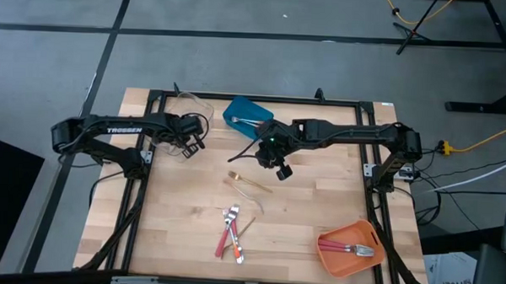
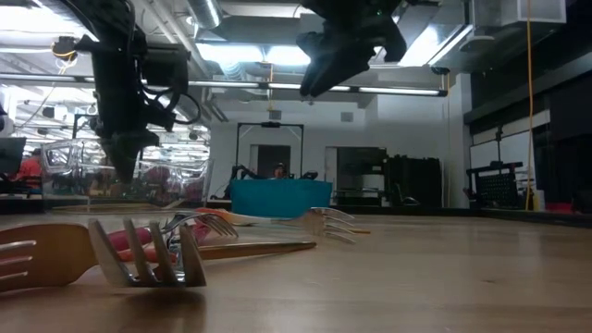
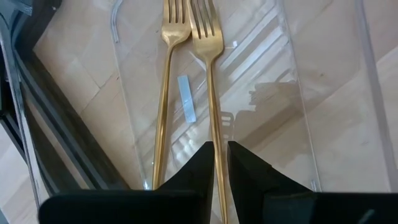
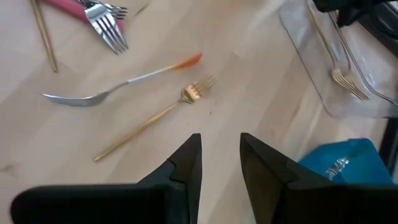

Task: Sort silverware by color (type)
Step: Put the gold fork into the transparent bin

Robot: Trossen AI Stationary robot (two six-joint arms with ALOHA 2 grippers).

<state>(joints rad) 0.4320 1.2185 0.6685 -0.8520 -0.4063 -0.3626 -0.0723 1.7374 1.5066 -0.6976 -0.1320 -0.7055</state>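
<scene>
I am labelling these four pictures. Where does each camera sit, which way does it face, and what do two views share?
High: above, facing straight down; both arms over the table.
Low: at tabletop height, facing across; arms hang from above, forks near.
Left wrist: on the left arm, over the clear bin with two gold forks; left pincer shows.
Right wrist: on the right arm, facing the table; right pincer open.
Shared: the blue bin appears in high, low and right wrist.

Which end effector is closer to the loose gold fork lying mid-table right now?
Right. The right end effector hovers open just beside the slim gold fork at the table's middle. The left end effector is farther off, over the clear plastic bin at the far left.
</scene>
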